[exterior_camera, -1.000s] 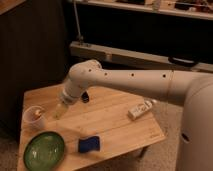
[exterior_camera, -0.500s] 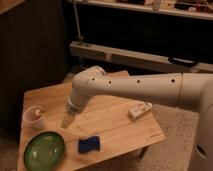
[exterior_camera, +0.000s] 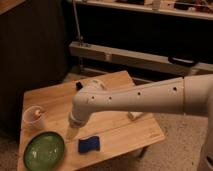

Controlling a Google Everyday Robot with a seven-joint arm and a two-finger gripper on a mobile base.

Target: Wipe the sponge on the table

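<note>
The dark-blue sponge (exterior_camera: 88, 145) lies flat near the front edge of the light wooden table (exterior_camera: 127, 136). My white arm reaches in from the right, bends at a rounded joint over the middle of the table and points down. At its tip the gripper (exterior_camera: 72, 132) hangs well above the tabletop, a little left of and behind the sponge and not touching it. It is open and holds nothing.
A green plate (exterior_camera: 44, 151) sits at the front left corner, close to the sponge. A white cup (exterior_camera: 34, 118) stands at the left edge behind the plate. A small dark object (exterior_camera: 78, 85) lies near the back, and a pale object (exterior_camera: 135, 116) shows under the arm.
The arm has swung down and toward the front of the table, bringing the gripper lower and closer to the sponge. The sponge, plate and cup have not moved.
</note>
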